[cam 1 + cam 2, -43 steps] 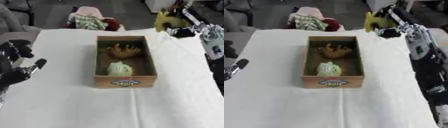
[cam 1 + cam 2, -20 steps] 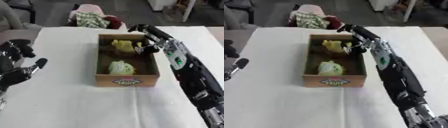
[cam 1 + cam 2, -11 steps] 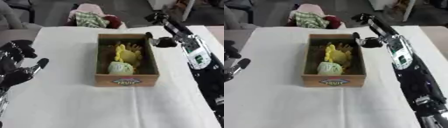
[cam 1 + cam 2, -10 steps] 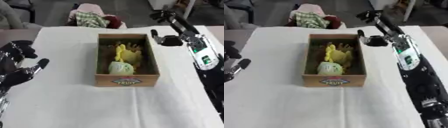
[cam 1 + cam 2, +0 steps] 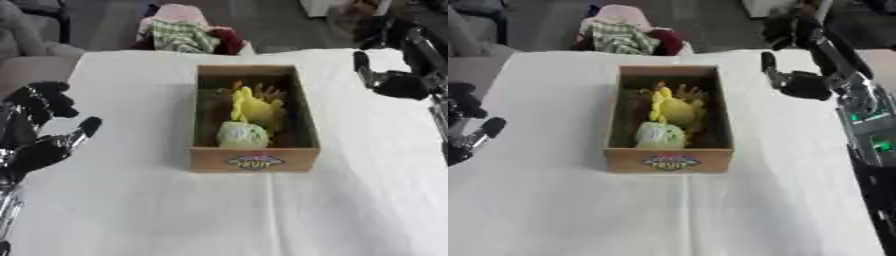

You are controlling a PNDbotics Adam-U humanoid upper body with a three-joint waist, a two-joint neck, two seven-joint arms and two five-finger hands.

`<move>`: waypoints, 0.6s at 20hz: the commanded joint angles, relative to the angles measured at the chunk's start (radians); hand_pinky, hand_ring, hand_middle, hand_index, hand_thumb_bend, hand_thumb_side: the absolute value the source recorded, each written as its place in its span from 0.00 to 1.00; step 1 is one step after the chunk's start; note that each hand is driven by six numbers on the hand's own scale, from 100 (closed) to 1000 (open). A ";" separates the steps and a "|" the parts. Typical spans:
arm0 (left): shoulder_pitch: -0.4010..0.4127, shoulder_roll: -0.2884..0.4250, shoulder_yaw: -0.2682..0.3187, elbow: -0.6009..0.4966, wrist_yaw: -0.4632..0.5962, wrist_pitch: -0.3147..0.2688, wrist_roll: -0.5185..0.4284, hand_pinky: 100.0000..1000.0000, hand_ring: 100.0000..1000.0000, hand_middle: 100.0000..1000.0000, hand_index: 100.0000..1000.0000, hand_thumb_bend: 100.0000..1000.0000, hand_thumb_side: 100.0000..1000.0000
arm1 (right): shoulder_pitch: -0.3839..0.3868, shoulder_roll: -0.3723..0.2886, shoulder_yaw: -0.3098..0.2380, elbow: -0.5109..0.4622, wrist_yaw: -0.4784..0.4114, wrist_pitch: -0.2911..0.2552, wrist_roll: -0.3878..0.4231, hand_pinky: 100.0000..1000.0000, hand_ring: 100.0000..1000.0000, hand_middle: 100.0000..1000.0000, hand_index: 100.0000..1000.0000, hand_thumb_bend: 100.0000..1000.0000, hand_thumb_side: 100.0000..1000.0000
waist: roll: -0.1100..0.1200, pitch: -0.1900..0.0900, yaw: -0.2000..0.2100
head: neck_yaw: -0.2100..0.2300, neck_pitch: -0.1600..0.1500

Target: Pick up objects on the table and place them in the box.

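Our right hand [image 5: 805, 82] has pulled back from the box [image 5: 254, 159] and hangs empty over the table's [image 5: 350, 200] far right edge, fingers relaxed and spread. The yellow toy [image 5: 252, 106] it carried now lies inside the box, behind the pale green one [image 5: 242, 135], so that drop looks done. Our left hand [image 5: 39, 145] rests open at the table's left edge, fingers level.

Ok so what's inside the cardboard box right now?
Inside the box: a yellow toy and a pale green round thing nearer the front. Something brownish lies behind, mostly covered.
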 commanded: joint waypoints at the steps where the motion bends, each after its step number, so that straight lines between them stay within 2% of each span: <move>1: -0.002 0.007 0.016 -0.026 -0.010 -0.003 0.008 0.61 0.49 0.46 0.68 0.56 0.01 | 0.020 -0.018 -0.033 -0.070 -0.061 0.036 -0.002 0.61 0.66 0.63 0.79 0.00 0.13 | 0.001 -0.011 -0.002 | 0.013 0.015; 4: 0.010 -0.002 0.021 -0.035 -0.018 -0.004 0.012 0.61 0.49 0.46 0.68 0.56 0.01 | 0.054 0.003 -0.042 -0.103 -0.084 0.060 0.008 0.60 0.65 0.61 0.78 0.00 0.20 | 0.006 -0.007 -0.001 | 0.028 0.031; 11: 0.028 -0.019 0.027 -0.039 -0.030 -0.003 0.015 0.61 0.49 0.46 0.68 0.56 0.02 | 0.102 0.050 -0.053 -0.145 -0.115 0.112 0.022 0.58 0.62 0.58 0.76 0.00 0.17 | 0.012 0.001 -0.005 | 0.044 0.049; 12: 0.030 -0.021 0.028 -0.040 -0.031 -0.004 0.016 0.61 0.49 0.46 0.68 0.56 0.01 | 0.106 0.054 -0.053 -0.149 -0.117 0.116 0.025 0.58 0.62 0.58 0.76 0.00 0.19 | 0.013 0.002 -0.004 | 0.045 0.049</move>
